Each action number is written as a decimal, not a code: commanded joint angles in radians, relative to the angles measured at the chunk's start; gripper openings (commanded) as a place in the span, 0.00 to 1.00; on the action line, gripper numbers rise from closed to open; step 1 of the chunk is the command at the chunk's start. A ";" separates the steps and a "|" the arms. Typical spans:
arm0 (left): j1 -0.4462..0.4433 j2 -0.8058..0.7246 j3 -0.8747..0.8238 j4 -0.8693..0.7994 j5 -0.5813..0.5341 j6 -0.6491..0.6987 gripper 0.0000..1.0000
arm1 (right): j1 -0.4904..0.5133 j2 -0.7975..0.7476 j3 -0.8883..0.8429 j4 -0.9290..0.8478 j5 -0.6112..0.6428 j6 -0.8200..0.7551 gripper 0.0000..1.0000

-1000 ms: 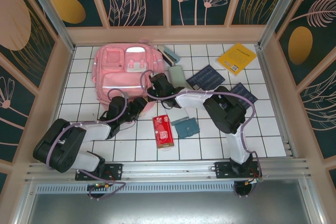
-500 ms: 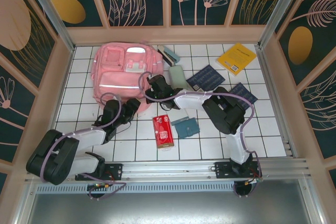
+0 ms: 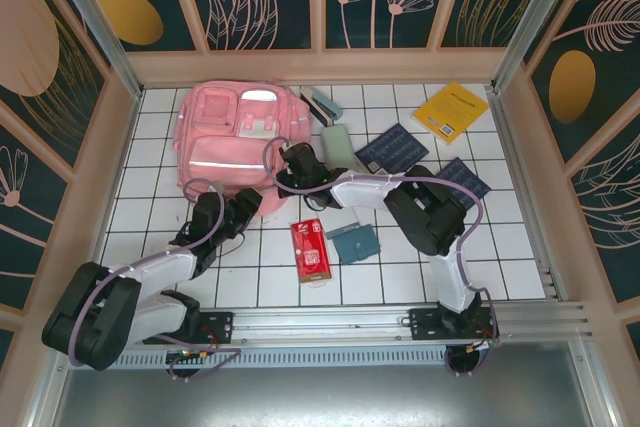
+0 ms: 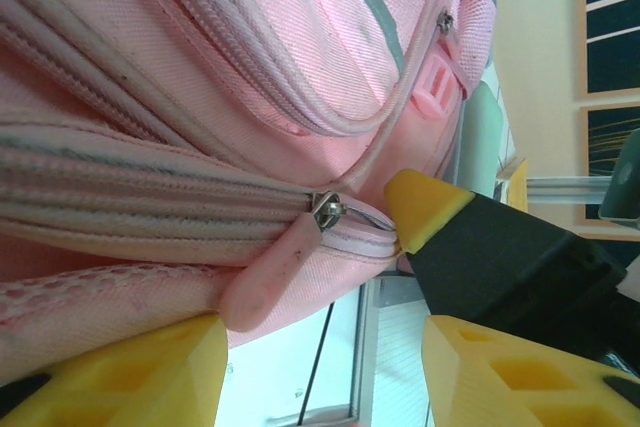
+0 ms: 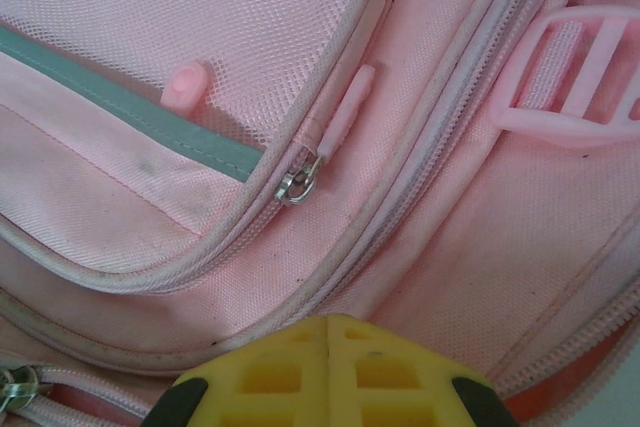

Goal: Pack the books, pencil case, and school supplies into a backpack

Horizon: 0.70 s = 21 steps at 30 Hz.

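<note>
The pink backpack (image 3: 225,137) lies at 10 o'clock on the table (image 3: 400,272). At its 6 o'clock edge the left gripper (image 4: 322,335) stands parted, with a zipper pull (image 4: 275,272) just ahead. At 4 o'clock the right gripper (image 5: 330,329) is closed against the fabric.

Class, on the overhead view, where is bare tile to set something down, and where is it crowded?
Bare: the near right corner, between the nearer navy book and the front rail; the strip left of the backpack. Crowded: the middle, round the pencil case.

You've got bright, even top light, soft shadows; left wrist view blows out at 6 o'clock, backpack (image 4: 150,67) soft at 9.
</note>
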<state>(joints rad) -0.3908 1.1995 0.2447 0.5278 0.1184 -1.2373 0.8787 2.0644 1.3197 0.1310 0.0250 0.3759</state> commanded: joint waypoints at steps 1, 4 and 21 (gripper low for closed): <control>0.013 0.050 0.009 0.002 0.014 0.033 0.53 | 0.014 0.021 0.018 -0.022 -0.006 0.002 0.03; 0.022 0.093 0.024 0.022 0.035 0.058 0.50 | 0.016 0.018 0.012 -0.021 -0.005 0.002 0.03; 0.041 0.081 0.045 0.047 0.037 0.139 0.33 | 0.021 0.030 0.001 -0.013 -0.005 0.011 0.03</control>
<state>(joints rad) -0.3580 1.3045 0.2619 0.5911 0.1570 -1.1362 0.8791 2.0644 1.3197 0.1318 0.0288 0.3763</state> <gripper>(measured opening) 0.333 0.050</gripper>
